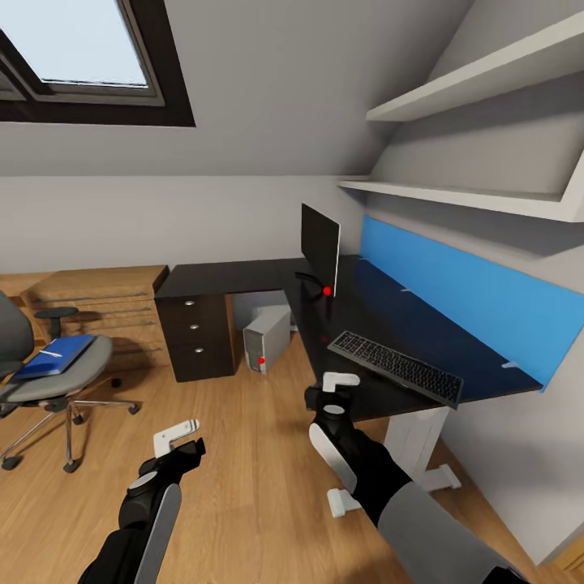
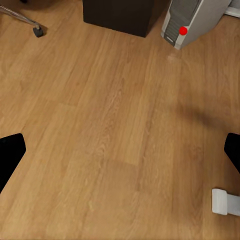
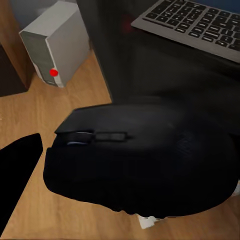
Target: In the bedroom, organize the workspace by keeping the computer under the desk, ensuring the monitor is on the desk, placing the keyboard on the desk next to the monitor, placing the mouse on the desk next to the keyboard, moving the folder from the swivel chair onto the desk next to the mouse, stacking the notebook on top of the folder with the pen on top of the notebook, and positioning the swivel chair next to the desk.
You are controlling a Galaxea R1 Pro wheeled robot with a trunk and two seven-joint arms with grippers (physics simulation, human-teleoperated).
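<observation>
**Carrying the mouse to the bench edge**

Holding the mouse (image 3: 140,160) between its fingers, the right gripper (image 1: 341,388) hangs just off the near edge of the bench (image 1: 381,316), close to the near end of the keyboard (image 1: 397,367). In the right wrist view the mouse sits right in front of the camera, dark and rounded, with its wheel and buttons facing the lens; the jaws are at its front and rear ends.

By my judgement the mouse is light, rigid and smooth-shelled, so it could slip or twist if squeezed on the curved top; the flatter sides are the sounder place to pinch, and it needs only a soft set-down on the bare black top beside the keyboard.

The right arm reaches forward and slightly inward, forearm rising towards the bench edge, wrist about level with the top. The left gripper (image 1: 180,435) is spread and empty, held low over the wooden floor (image 2: 110,130), its arm bent close to the trunk.

The monitor (image 1: 319,243) stands near the inner corner of the bench, and the computer (image 1: 266,339) rests on the floor beneath it, beside the drawer unit (image 1: 197,339). Well off to the left, the swivel chair (image 1: 69,381) carries the folder (image 1: 55,357) on its seat, with the pen (image 1: 51,353) lying on top.
</observation>
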